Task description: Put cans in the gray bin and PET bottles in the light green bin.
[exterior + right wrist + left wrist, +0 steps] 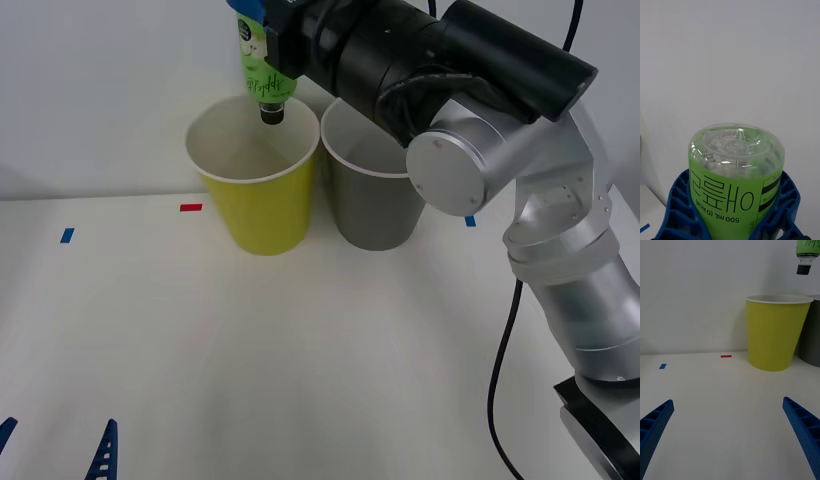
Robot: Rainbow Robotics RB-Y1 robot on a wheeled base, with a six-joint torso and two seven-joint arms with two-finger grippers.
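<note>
The right claw (262, 22) is closed around the small clear plastic bottle with a bright green label and a dark cap (262, 62), and it holds the bottle upside down, cap pointing down, above the mouth of the yellow-green tapered bin with a white rim (258, 200). The dark gray tapered bin with a white rim (372, 205) stands just beside it, toward the robot's right.

In the front view the cap seems to hang over the far side of the opening, near the rim. To do this step well, I think the arm should bring the bottle more over the middle of the bin and somewhat lower, and only then spread the fingers, so that the bottle does not strike the rim.

The left claw (728, 427) waits open, low over the white bench (300, 360).
</note>
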